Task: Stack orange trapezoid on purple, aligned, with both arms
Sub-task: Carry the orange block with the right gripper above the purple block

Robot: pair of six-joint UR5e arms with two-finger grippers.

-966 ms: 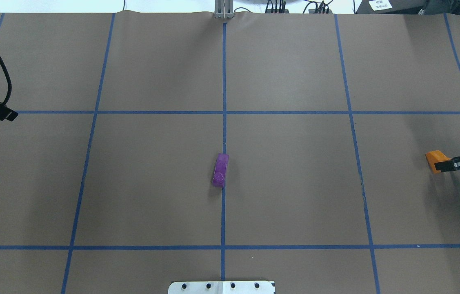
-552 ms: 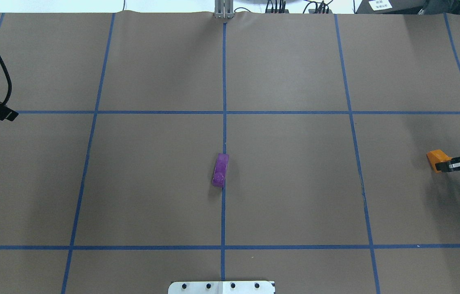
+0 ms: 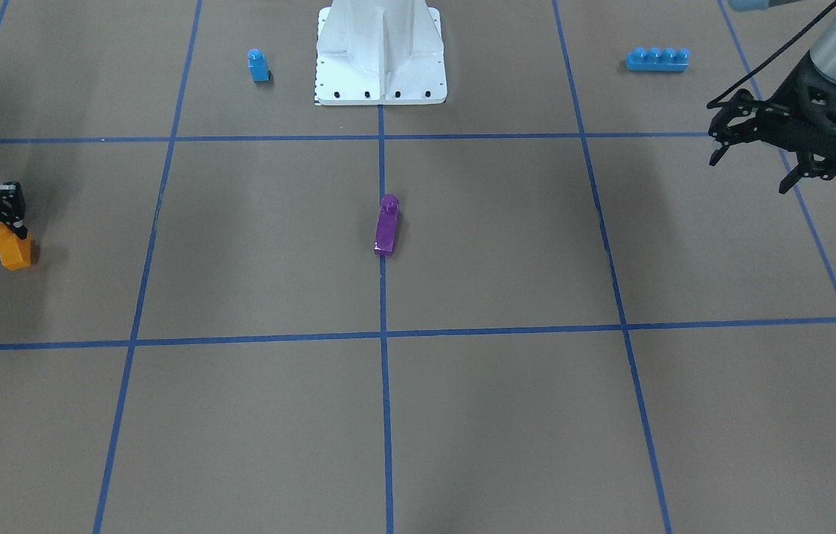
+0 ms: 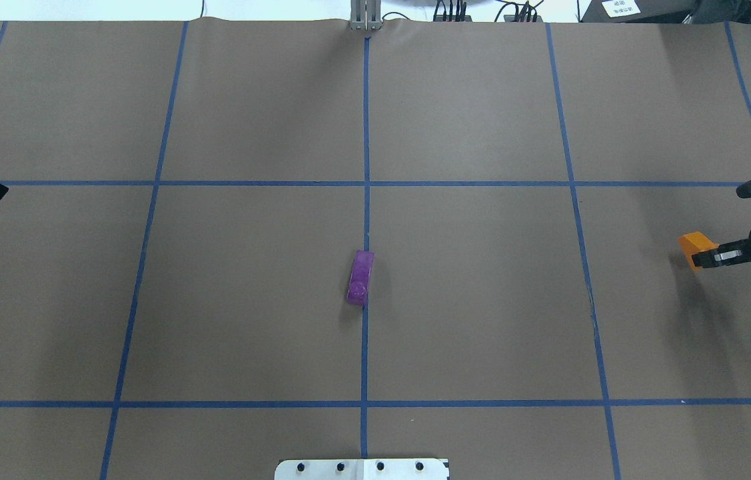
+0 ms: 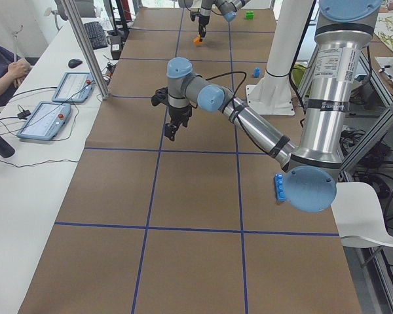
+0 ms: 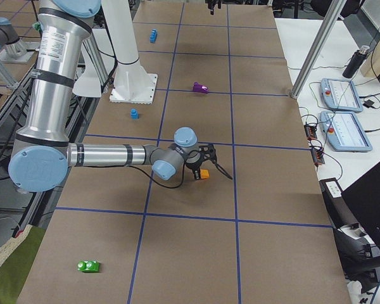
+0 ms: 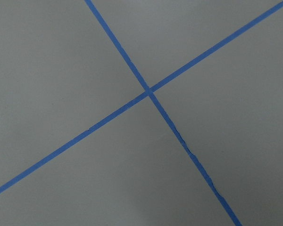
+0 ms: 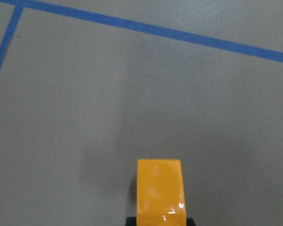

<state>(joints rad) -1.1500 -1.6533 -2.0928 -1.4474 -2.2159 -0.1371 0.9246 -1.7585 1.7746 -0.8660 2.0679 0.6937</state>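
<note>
The purple block (image 4: 360, 277) lies on the table's centre line, its stud toward the robot; it also shows in the front view (image 3: 386, 226). My right gripper (image 4: 705, 256) is shut on the orange trapezoid (image 4: 690, 243) and holds it above the table at the far right. The front view shows the block (image 3: 14, 251) hanging below the right gripper (image 3: 2, 231). The right wrist view shows the block (image 8: 160, 193) over bare table. My left gripper (image 3: 753, 167) is open and empty, above the table far to the left of the purple block.
A blue single-stud block (image 3: 258, 65) and a blue four-stud brick (image 3: 657, 58) lie near the white base pedestal (image 3: 380, 52). A green block (image 6: 88, 266) lies at the right end of the table. Operator tablets (image 6: 342, 95) sit on the side bench.
My right gripper has carried the orange trapezoid a little toward the table's centre and farther from the robot. My left arm has drawn back further toward the left edge.
</note>
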